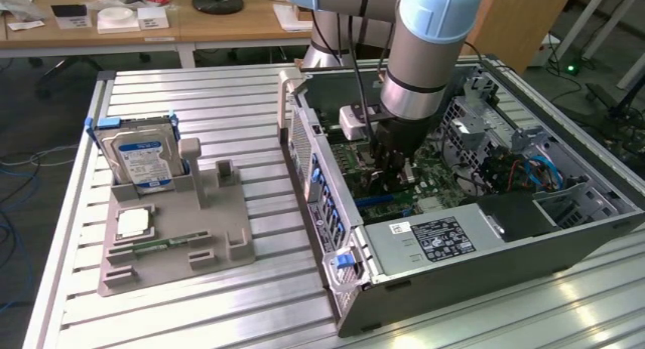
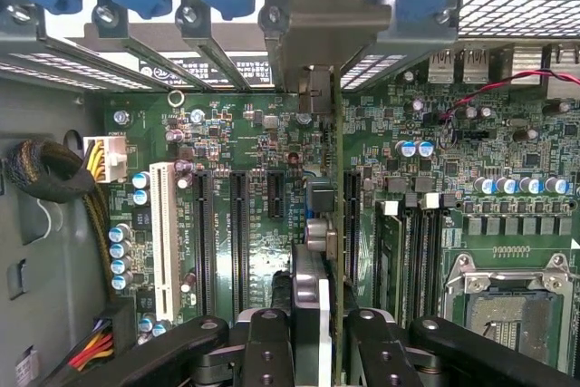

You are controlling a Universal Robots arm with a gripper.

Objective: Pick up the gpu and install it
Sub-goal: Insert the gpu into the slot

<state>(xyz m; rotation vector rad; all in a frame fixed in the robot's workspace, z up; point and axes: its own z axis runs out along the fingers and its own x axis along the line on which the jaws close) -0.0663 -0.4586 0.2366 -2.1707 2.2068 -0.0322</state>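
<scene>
My pincer point(image 2: 313, 337) is down inside the open computer case point(image 1: 564, 239), clamped on the gpu point(image 2: 337, 224), which stands edge-on over the green motherboard point(image 2: 507, 224) among the black expansion slots point(image 2: 238, 233), its metal bracket point(image 2: 313, 20) up at the case's rear wall. On the slatted surface point(image 1: 202, 304) toward the exterior view's left, I see the grey holder point(image 1: 171, 247) carrying the hard drive point(image 1: 141, 159) upright.

My gripper point(image 1: 391, 171) is down inside the open computer case point(image 1: 564, 236), right over the green motherboard point(image 1: 428, 179). Well away from my hand, the hard drive point(image 1: 141, 160) stands upright in the grey holder point(image 1: 217, 236).
</scene>
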